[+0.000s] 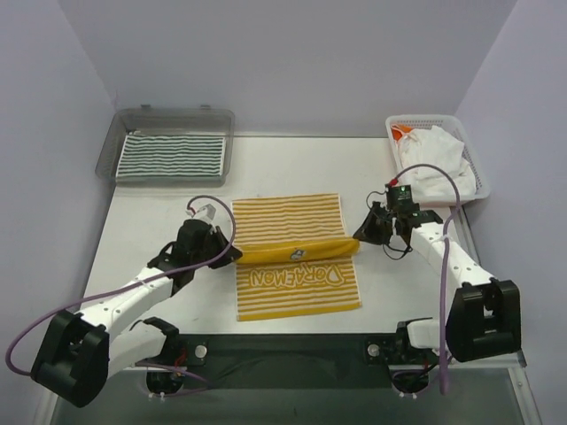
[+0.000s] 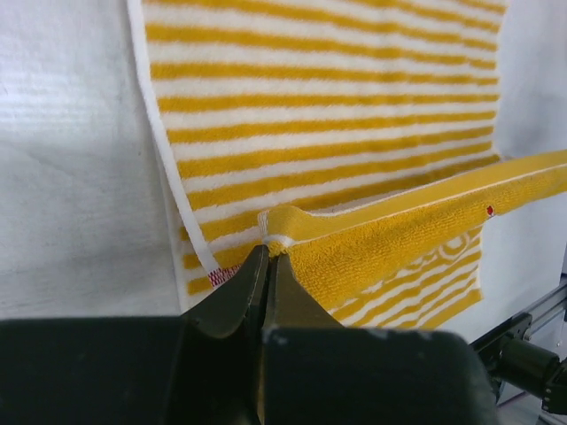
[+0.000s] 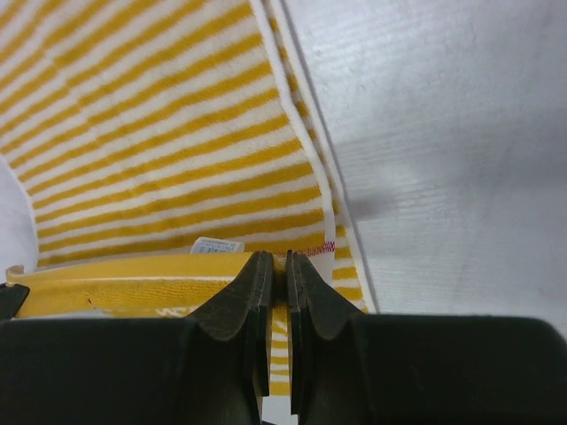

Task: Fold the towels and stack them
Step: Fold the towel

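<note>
A yellow-and-white striped towel (image 1: 292, 217) lies flat in the middle of the table. Its yellow end band is lifted and stretched as a ridge across it, and the near part shows mirrored lettering. My left gripper (image 1: 237, 255) is shut on the ridge's left corner, and the left wrist view shows the jaws (image 2: 270, 251) pinching the towel (image 2: 337, 133) there. My right gripper (image 1: 359, 237) is shut on the right corner, where cloth fills the gap at its tips (image 3: 276, 261) over the striped towel (image 3: 159, 150). A folded green-and-white striped towel (image 1: 173, 155) lies at the back left. White towels (image 1: 438, 159) are heaped at the back right.
The green towel rests in a clear grey tray (image 1: 111, 159) at the back left corner. The white mesh basket (image 1: 423, 119) at the back right holds the white heap and something orange (image 1: 403, 133). Purple walls close in the table on three sides.
</note>
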